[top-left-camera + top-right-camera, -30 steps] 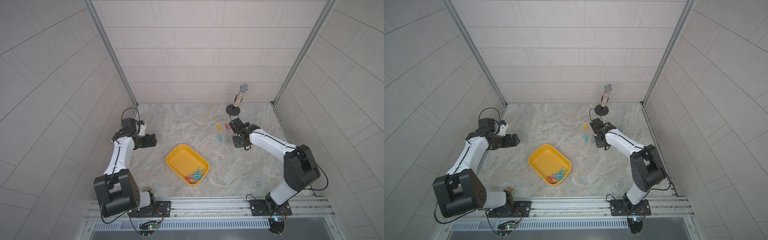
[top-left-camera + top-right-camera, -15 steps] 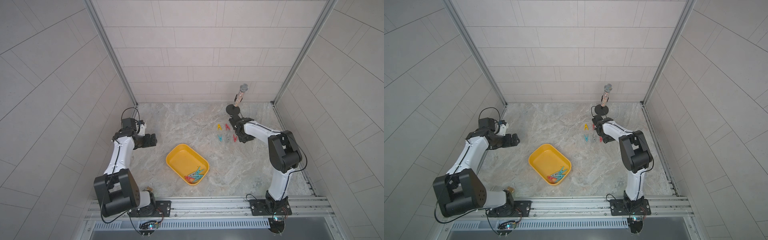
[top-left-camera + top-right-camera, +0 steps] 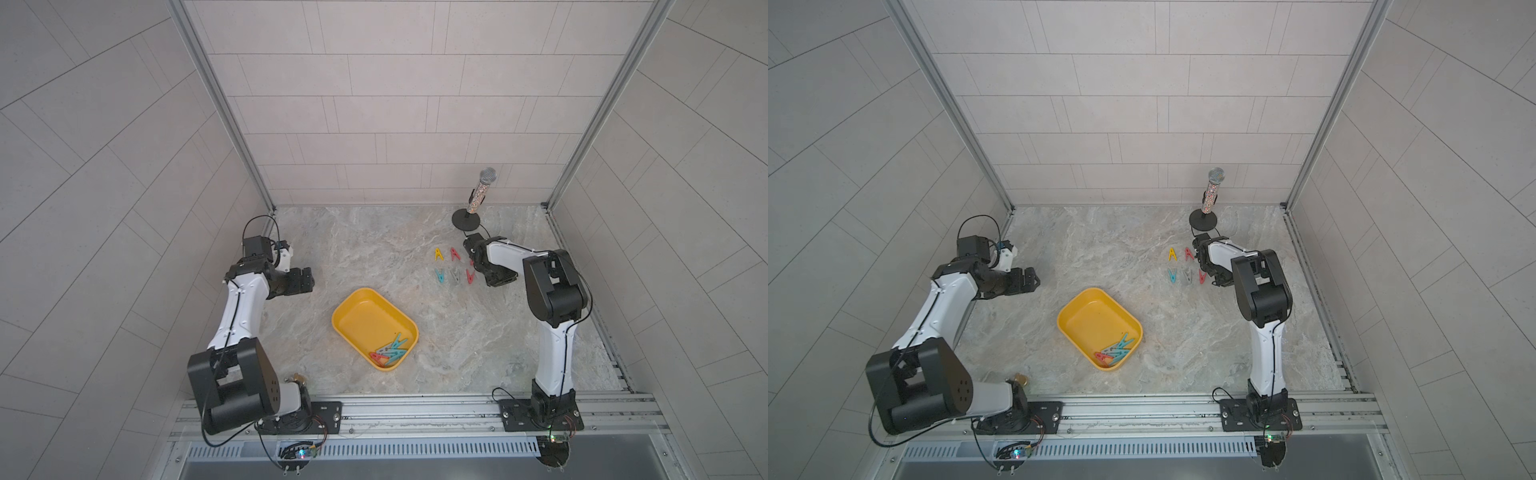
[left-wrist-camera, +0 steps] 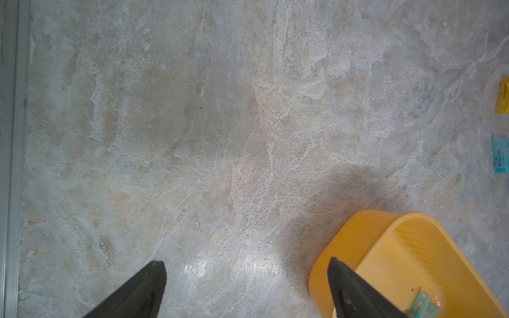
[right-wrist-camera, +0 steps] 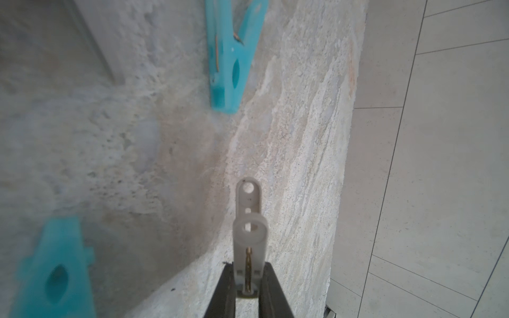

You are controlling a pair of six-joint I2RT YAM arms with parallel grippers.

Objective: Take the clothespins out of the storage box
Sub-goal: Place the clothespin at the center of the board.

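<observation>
Since it likely joins the laid-out plastic pegs [image 3: 455, 254], right gripper [image 5: 248, 278] is clamping a grey plastic clothespin [image 5: 249, 234]; left gripper [image 4: 246, 263] is hanging open.

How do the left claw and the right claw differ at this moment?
The left claw stands wide open and empty; the right claw is shut on a grey clothespin. The left claw is beside the storage box; the right claw is by the laid-out clothespins. Neither reaches into the box.
</observation>
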